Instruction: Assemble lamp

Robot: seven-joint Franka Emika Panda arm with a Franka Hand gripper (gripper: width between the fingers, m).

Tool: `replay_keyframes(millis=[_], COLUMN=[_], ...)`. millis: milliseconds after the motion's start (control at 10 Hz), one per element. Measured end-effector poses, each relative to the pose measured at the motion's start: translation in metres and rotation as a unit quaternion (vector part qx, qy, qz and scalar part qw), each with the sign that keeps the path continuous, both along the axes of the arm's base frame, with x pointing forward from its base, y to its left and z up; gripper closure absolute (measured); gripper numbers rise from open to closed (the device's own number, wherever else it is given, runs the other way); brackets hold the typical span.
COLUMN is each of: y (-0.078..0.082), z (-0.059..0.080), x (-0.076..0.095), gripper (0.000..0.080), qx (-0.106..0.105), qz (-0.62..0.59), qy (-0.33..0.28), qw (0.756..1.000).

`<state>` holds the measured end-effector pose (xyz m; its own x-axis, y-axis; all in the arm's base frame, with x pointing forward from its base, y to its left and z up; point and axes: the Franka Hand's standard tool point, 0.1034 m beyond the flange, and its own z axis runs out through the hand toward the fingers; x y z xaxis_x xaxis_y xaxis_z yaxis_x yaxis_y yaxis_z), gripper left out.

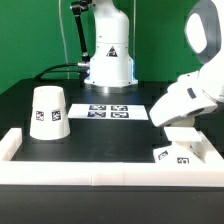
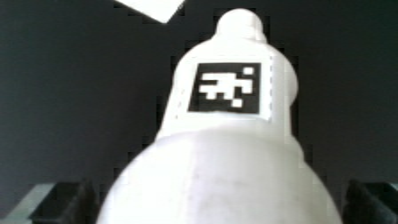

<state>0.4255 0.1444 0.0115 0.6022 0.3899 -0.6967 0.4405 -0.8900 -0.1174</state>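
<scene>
In the exterior view, the shade (image 1: 48, 112) is seen standing at the left, well apart from the base (image 1: 184, 154) under the lowered arm (image 1: 188, 97), while in the wrist view the bulb piece (image 2: 222, 135) is clamped between the dark fingers (image 2: 57, 203) of the gripper (image 2: 210, 206).

A marker board (image 1: 108, 111) lies flat on the black table (image 1: 100, 142), toward its far side. A white rail (image 1: 90, 172) borders the front. Green backdrop (image 1: 30, 40) behind.

Exterior wide, wrist close on bulb (image 2: 222, 120)
</scene>
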Motion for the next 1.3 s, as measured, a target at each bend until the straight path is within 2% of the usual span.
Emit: replay_keyframes(millis=[400,500,1000,1100,1300], y=[0.0,0.0,-0.003,-0.006,-0.013], z=[-0.004,-0.004,-0.001,0.008,0.046], x=[-0.004,-0.004,-0.002,-0.002,0.007], gripper=[0.01,0.0228,0.0226,0.0226,0.0225], qx=[0.001,0.001,0.005,0.006,0.007], qz=[0.0,0.0,0.002,0.004,-0.003], qy=[-0.002,-0.002,0.001,0.01,0.035], qw=[1.0,1.0,1.0,1.0,0.999])
